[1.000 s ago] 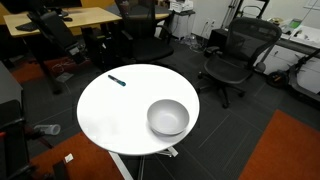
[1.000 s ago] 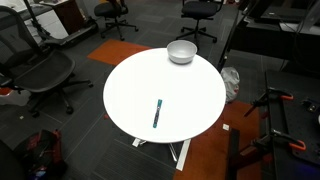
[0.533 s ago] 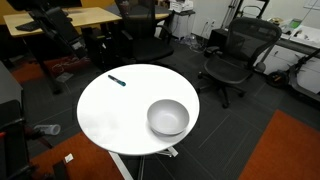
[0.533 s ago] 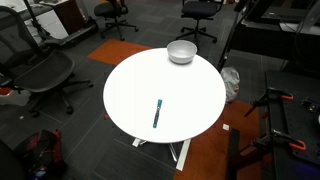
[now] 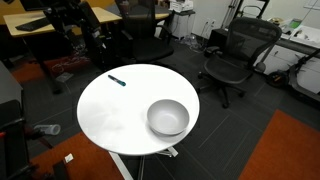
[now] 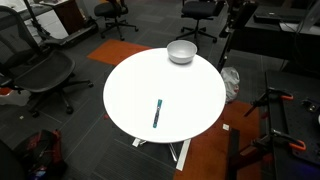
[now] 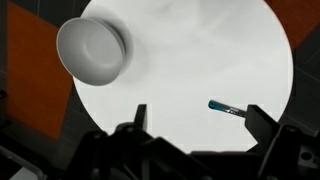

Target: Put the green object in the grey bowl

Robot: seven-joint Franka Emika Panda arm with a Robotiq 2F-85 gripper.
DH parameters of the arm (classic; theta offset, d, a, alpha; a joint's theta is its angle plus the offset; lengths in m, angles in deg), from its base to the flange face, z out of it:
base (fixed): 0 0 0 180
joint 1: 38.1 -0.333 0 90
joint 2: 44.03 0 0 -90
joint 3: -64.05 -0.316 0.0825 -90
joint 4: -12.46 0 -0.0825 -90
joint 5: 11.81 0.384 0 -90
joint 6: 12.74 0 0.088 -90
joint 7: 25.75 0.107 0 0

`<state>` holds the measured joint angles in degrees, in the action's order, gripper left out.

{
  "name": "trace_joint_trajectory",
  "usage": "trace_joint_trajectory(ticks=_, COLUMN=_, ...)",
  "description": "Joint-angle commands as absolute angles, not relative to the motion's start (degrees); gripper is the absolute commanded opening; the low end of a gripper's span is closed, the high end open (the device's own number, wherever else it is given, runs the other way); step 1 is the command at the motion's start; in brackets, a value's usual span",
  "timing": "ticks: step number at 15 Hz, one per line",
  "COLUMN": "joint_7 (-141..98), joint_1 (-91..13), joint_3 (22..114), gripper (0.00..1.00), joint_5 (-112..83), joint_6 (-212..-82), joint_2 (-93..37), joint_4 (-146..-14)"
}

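The green object is a thin teal marker lying flat on the round white table. It also shows in both exterior views, near the table's rim. The grey bowl stands empty and upright at the opposite side of the table. My gripper is open and empty, high above the table. The marker's end lies just inside one of the fingertips in the wrist view. I can make out the gripper in the exterior views.
Black office chairs stand around the table. Wooden desks are behind it. The floor is dark carpet with orange patches.
The marker and the bowl have not moved. My gripper at the top left of an exterior view has shifted to the right.
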<state>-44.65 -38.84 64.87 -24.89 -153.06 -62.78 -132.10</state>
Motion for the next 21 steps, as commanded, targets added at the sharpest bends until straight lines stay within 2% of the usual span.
trace_joint_trajectory(ticks=1, joint_7=-51.6, joint_1=-40.6, joint_3=65.2, gripper=1.0, joint_5=-25.7, joint_6=-152.3, joint_2=-55.9, joint_4=-126.0)
trace_joint_trajectory(ticks=21, joint_7=-78.9, joint_1=-43.7, joint_3=56.9, gripper=1.0, joint_5=-29.4, joint_6=-152.1, joint_2=-30.3, joint_4=-109.4)
